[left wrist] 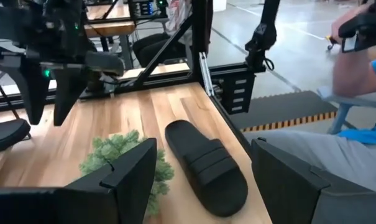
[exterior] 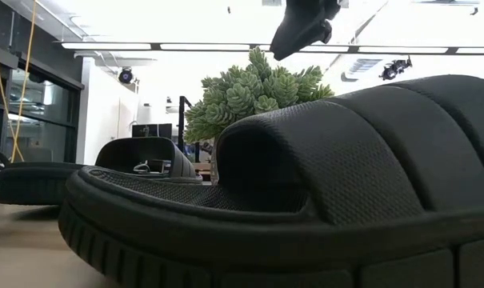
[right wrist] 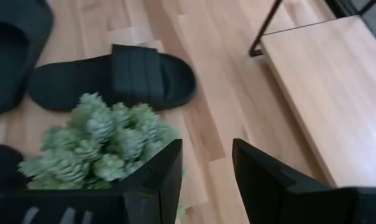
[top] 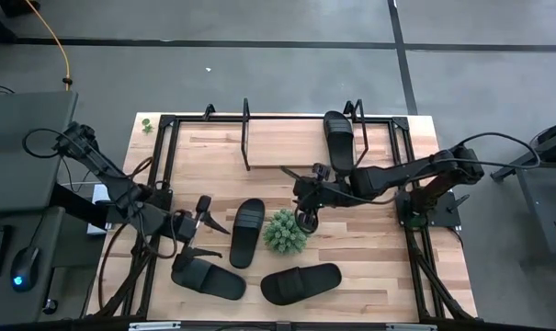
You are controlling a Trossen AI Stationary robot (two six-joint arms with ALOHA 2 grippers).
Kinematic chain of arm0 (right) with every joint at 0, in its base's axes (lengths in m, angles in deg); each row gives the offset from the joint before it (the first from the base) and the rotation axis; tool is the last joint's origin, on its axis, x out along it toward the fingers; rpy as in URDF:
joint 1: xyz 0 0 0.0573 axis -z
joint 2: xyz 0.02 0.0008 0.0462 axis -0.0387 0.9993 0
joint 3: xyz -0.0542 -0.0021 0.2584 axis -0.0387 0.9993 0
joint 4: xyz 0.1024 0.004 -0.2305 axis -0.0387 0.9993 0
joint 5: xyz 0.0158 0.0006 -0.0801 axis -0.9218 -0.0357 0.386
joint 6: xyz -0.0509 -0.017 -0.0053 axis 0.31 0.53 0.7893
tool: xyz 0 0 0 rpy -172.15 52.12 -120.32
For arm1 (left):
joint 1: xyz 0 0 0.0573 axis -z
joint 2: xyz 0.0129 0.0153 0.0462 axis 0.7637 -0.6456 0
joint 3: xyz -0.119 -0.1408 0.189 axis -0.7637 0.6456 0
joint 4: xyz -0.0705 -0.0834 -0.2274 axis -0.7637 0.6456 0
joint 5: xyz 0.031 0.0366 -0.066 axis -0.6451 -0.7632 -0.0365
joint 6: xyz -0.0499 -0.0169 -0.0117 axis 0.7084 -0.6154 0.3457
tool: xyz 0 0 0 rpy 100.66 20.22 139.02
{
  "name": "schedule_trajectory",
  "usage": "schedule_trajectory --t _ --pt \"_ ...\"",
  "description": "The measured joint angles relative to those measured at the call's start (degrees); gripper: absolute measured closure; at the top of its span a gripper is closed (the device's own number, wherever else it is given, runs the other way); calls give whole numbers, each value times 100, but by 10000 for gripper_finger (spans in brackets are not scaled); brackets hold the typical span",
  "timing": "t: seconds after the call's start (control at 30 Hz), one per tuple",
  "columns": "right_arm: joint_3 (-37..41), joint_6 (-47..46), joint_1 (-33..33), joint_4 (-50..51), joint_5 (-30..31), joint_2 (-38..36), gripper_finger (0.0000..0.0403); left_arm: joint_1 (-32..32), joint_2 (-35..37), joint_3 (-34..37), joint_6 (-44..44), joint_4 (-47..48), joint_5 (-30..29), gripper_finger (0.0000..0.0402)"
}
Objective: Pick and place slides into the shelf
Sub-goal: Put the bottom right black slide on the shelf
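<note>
One black slide [top: 337,138] lies sole down on the shelf's wooden plank [top: 278,138] at the far right. Three more slides rest on their soles on the table: one [top: 246,232] left of the green plant [top: 285,232], two [top: 208,278] [top: 300,283] near the front edge. My left gripper [top: 199,225] hangs open above the table, left of the middle slide; in its wrist view its gripper [left wrist: 203,180] points toward the front right slide [left wrist: 203,165]. My right gripper [top: 307,219] [right wrist: 206,180] is open, empty, above the plant's right side.
The spiky plant [right wrist: 100,140] stands in the middle of the table between the slides. Black metal frames [top: 245,133] rise from the shelf and table edges. Bare plank [right wrist: 324,81] lies left of the shelved slide. A seated person's leg [left wrist: 337,143] shows beyond the table's right edge.
</note>
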Motion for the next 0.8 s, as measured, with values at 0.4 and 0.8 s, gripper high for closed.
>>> schedule_trajectory --t 0.4,0.8 --pt "0 -34 -346 -26 -213 0 272 -6 -222 0 -1 612 -36 156" --pt "0 787 -991 -25 -887 2 272 -6 -300 0 -98 516 -36 156"
